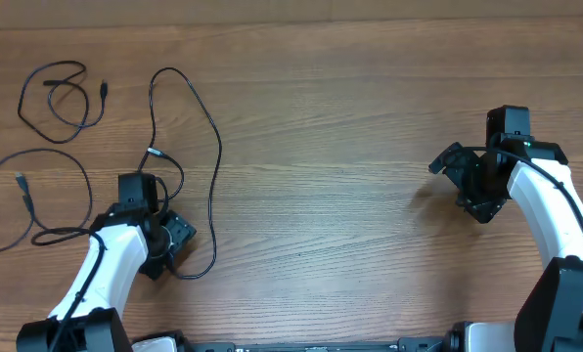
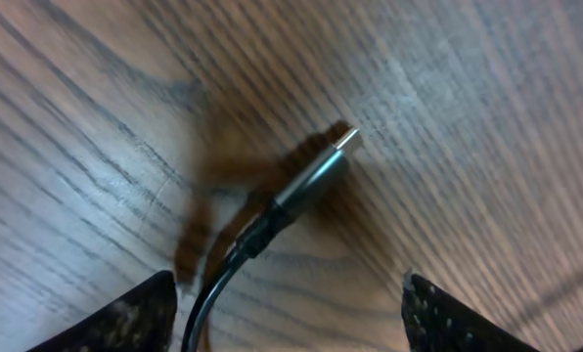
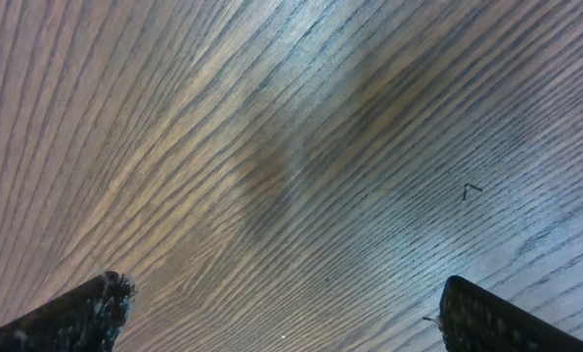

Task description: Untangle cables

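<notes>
Three black cables lie on the left of the wooden table: a small coiled one [image 1: 62, 98] at the back left, one at the far left [image 1: 37, 196], and a long one [image 1: 216, 156] looping past my left arm. My left gripper [image 1: 169, 240] is open, low over the table. In the left wrist view a black plug with a metal tip [image 2: 316, 176] lies on the wood, and its cable [image 2: 208, 293] runs back between my open left fingers [image 2: 287, 318], nearer the left one. My right gripper [image 1: 468, 181] is open and empty at the right; its wrist view shows its fingers [image 3: 282, 313] over bare wood.
The table [image 1: 350, 147] is wood-grained. The far-left cable passes under my left arm. The long cable's silver-tipped plug [image 1: 155, 152] lies just behind my left wrist.
</notes>
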`<state>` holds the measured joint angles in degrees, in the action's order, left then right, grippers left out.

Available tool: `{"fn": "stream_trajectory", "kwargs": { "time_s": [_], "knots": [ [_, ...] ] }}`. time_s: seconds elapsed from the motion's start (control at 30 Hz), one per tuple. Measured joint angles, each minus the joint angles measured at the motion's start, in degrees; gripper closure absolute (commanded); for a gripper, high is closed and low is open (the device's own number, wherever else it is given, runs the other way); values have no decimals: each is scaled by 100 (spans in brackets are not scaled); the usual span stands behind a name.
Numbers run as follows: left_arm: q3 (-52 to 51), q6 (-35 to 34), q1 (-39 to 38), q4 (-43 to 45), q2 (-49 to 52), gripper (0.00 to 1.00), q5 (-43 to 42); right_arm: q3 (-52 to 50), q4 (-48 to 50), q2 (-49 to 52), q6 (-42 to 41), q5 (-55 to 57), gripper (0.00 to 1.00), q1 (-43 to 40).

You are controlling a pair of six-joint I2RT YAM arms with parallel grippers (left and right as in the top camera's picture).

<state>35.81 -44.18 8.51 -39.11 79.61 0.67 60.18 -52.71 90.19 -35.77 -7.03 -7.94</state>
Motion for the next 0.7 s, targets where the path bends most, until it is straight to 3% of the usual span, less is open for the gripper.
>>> {"fn": "stream_trajectory", "kwargs": {
  "time_s": [0.13,0.3,0.47,0.5,0.57,0.6,0.7],
  "knots": [
    [-155,-57,0,94,-13,66,17,0,4,0,0,2,0,-2],
    [-177,-87,11,164,-17,73,35,0,4,0,-2,0,0,0],
    [-181,-87,11,188,-17,72,35,0,4,0,-2,2,0,0],
    [-181,-87,11,190,-17,75,33,0,0,0,-2,4,0,0],
    [-181,-94,11,190,-17,92,39,0,0,0,0,0,0,0],
    [-184,-98,11,190,-17,95,48,0,0,0,0,0,0,-2],
    [-197,-87,11,208,-22,96,79,0,2,0,0,0,0,0]
  ]
}}
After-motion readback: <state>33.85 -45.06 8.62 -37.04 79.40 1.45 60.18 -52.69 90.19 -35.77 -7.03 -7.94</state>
